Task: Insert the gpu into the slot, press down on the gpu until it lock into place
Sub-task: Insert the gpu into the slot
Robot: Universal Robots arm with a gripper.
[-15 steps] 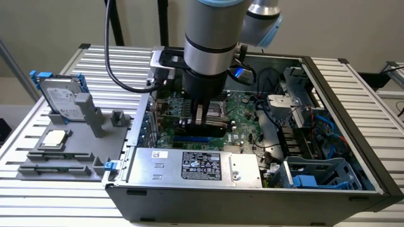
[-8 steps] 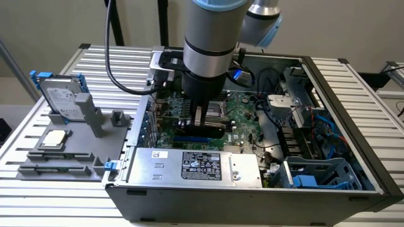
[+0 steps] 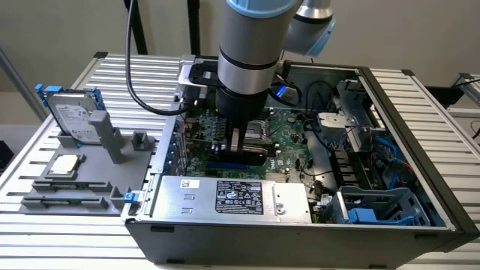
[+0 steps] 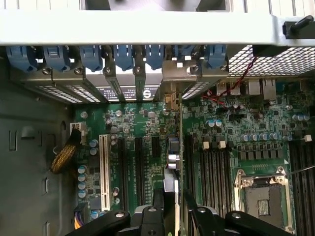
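Exterior view's left: hard drive (image 3: 71,115) stands on the worktop (image 3: 45,239), well apart from the work. Centre, inside the computer case (image 3: 300,244): claw (image 3: 238,143) pinches the gpu (image 3: 262,155) from above. The card's long axis runs along the blue slot (image 3: 225,167), which lies right beneath it. Seated or not, cannot tell.

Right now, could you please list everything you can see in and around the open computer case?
gpu: one, black, gripped over the slot
slot: one, blue, on the motherboard
motherboard: one, green, inside the case
case: one, dark grey, open, on the slatted table
power supply: one, silver, inside the case
hard drive: one, silver, on the grey fixture, exterior view's left
end effector: one, black, closed on the gpu
arm: one, silver, above the case
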